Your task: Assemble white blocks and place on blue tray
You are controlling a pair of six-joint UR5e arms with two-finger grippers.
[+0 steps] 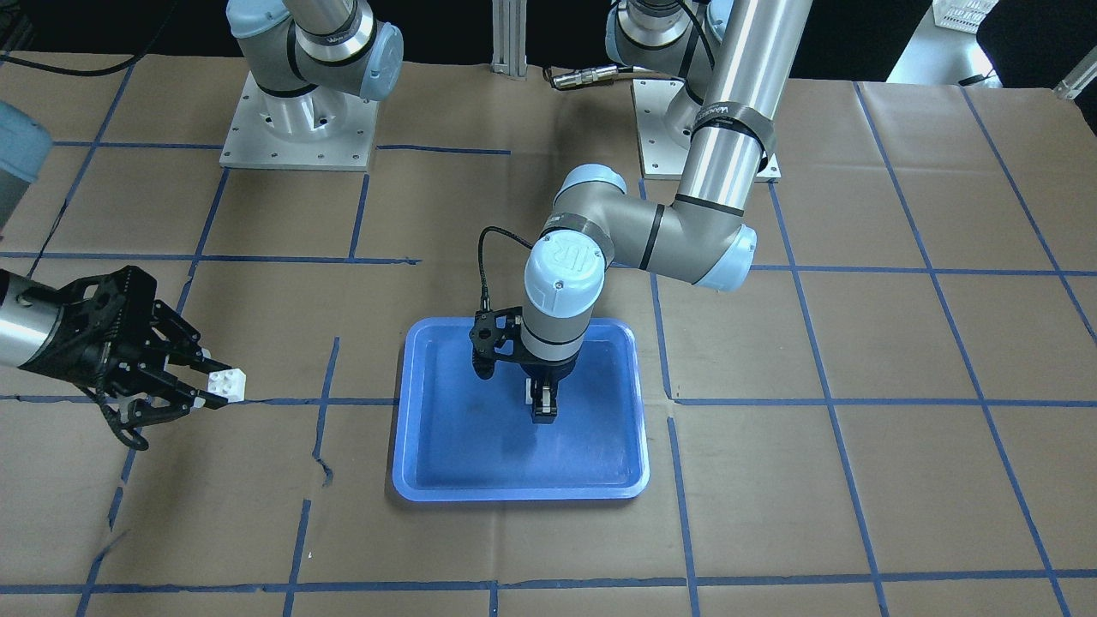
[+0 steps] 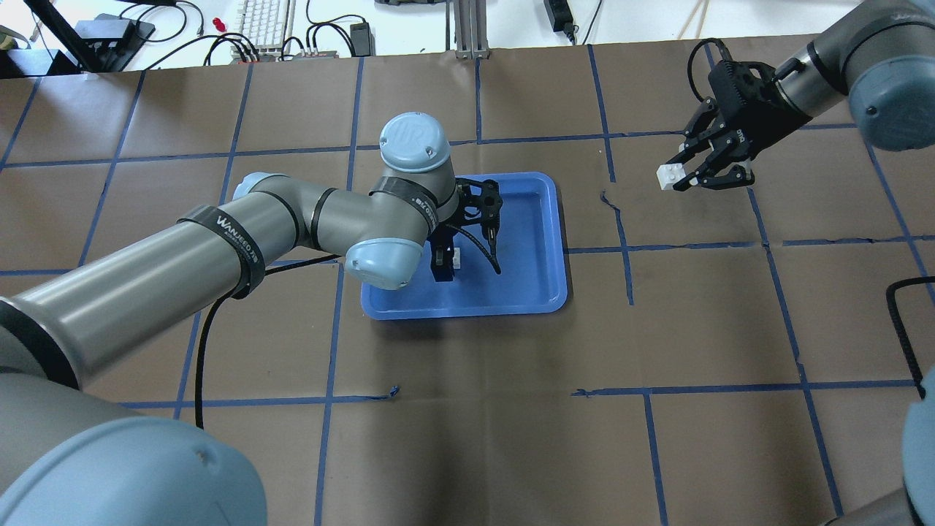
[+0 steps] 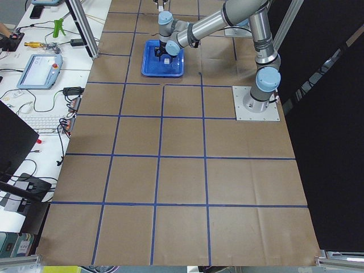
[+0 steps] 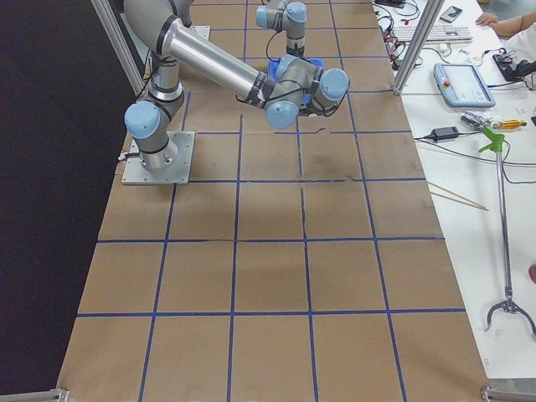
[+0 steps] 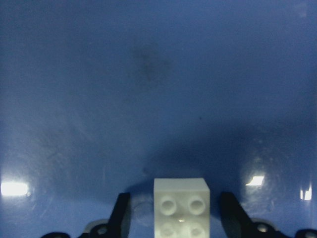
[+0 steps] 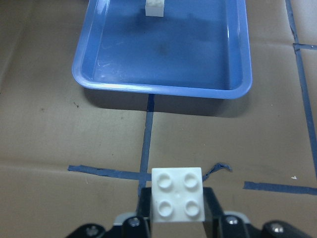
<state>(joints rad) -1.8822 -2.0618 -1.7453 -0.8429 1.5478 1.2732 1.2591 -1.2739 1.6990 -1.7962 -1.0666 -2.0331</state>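
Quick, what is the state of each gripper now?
Left gripper: open, its jaws apart from the white block in the blue tray.
Right gripper: closed on the second white block.

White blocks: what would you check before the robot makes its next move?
1. The right gripper grips the held block: ok.
2. The other block sits inside the blue tray: ok.
3. The left gripper is open, with gaps either side of the other block: ok.
4. Blocks joined together: not ok, they are apart.
5. Only bare paper between the held block and the tray: ok.
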